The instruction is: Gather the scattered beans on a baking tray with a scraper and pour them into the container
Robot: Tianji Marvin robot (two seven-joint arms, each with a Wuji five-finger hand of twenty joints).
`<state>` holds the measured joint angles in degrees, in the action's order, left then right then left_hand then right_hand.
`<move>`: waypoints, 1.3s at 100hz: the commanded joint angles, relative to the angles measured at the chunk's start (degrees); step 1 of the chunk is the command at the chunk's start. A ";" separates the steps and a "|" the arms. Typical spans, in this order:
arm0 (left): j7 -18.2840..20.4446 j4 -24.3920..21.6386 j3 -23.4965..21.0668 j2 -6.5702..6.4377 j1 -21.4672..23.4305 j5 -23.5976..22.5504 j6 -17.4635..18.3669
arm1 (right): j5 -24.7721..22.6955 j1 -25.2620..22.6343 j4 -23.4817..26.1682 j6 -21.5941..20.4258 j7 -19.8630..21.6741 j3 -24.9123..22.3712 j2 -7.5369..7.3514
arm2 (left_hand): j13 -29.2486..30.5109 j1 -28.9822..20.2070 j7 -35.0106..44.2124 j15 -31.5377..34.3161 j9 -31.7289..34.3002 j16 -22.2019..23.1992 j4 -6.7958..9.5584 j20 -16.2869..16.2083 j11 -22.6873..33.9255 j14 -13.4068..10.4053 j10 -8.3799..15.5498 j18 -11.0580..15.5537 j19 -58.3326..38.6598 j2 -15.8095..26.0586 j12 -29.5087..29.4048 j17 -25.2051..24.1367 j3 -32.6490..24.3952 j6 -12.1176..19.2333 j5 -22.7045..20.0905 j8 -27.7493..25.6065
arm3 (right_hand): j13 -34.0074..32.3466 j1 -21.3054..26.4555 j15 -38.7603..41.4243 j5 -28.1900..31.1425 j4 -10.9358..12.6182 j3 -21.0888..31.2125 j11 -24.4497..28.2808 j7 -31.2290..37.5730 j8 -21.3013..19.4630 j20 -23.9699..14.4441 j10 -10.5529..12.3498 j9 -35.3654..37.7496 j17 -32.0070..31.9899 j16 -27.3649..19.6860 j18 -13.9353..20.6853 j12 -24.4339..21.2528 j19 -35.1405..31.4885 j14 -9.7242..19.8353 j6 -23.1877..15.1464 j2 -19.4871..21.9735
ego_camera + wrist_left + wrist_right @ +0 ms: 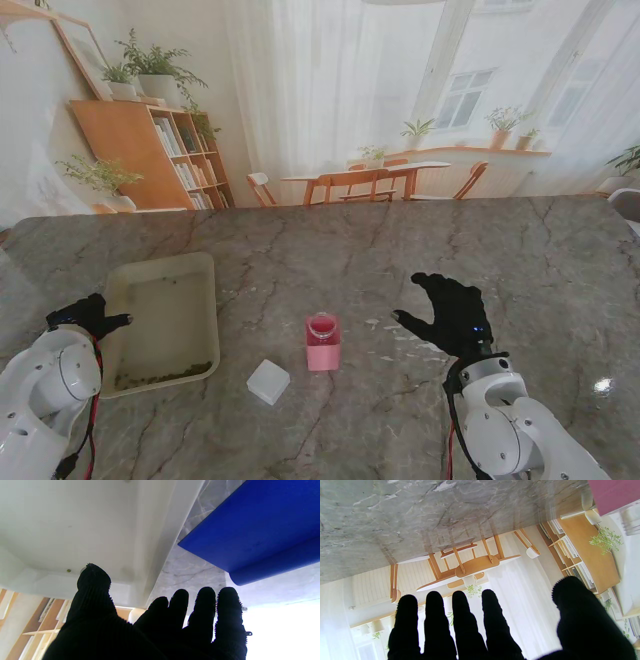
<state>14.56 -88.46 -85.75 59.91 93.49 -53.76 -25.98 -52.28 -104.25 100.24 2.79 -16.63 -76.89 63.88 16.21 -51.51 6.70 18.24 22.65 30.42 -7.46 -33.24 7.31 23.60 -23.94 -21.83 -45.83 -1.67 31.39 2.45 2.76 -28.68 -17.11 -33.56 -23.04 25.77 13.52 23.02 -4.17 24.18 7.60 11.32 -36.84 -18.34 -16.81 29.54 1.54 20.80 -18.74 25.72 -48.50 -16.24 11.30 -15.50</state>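
The cream baking tray (205,300) lies at the left, with a band of beans (160,378) along its wall nearest me. One bean (68,570) shows in the left wrist view, on the tray (75,517). My left hand (90,315) hovers at the tray's left rim, open and holding nothing. A blue flat blade (250,530), seemingly the scraper, lies on the table beside the tray; the stand view hides it. The pink container (323,342) stands upright mid-table; its corner (615,492) shows in the right wrist view. My right hand (450,312), right of the container, is open with spread fingers (460,620).
A small white square block (268,381) lies on the marble table (420,250), between the tray and the pink container and nearer to me. Pale flecks (385,325) dot the table between the container and my right hand.
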 commanded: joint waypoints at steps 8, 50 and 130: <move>0.09 2.47 0.99 -0.01 -1.47 1.21 -0.69 | 0.05 -0.22 0.15 -0.10 0.86 -0.07 -0.04 | 0.27 -0.49 1.04 1.19 1.32 0.92 5.67 -1.93 0.47 1.19 -0.18 1.80 -2.04 -0.52 0.78 -0.19 -0.66 -3.02 -1.86 -0.59 | -0.93 0.32 0.38 0.01 1.74 -0.81 0.37 0.10 -0.54 0.34 0.75 0.21 -0.13 0.55 -0.83 1.01 -0.65 0.25 -0.63 1.67; -0.18 7.41 4.62 -0.13 -5.81 3.24 -2.62 | -0.18 -0.29 0.24 -0.07 1.03 -0.19 -0.08 | 4.97 -4.70 8.33 17.96 6.26 17.84 5.73 -12.52 16.43 1.49 3.21 5.07 -16.72 -5.55 20.24 4.26 -1.14 -0.83 -8.64 -11.12 | -0.91 0.24 0.31 0.23 1.73 -0.82 0.32 0.21 -0.56 0.31 0.86 0.18 -0.08 0.55 -0.86 0.99 -0.68 0.28 -0.80 1.76; -3.73 13.33 10.33 0.30 -11.05 4.01 -6.27 | -0.20 -0.34 0.26 -0.09 1.06 -0.31 -0.09 | 16.81 -18.20 44.54 45.79 12.95 30.25 6.16 -21.14 54.55 -10.69 16.80 11.69 -38.08 -11.41 39.87 19.43 -2.56 4.72 -2.79 -49.39 | -0.96 0.23 0.26 0.56 1.72 -0.83 0.30 0.35 -0.57 0.24 0.89 0.22 -0.01 0.56 -0.82 0.97 -0.62 0.27 -0.88 1.70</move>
<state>10.78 -76.16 -76.05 59.64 82.72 -49.77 -31.87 -52.44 -104.40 100.37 2.80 -16.31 -77.14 63.86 30.87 -63.37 47.12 61.24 32.82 59.58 -7.44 -52.39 59.03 14.40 -14.53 -12.33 -79.85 -10.80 68.85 19.93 2.37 -22.94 -20.51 -80.47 -23.15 25.77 13.52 23.02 -4.17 24.18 7.60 11.32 -36.84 -18.34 -16.72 29.56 1.56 20.80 -18.74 25.72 -48.51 -16.24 11.30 -15.50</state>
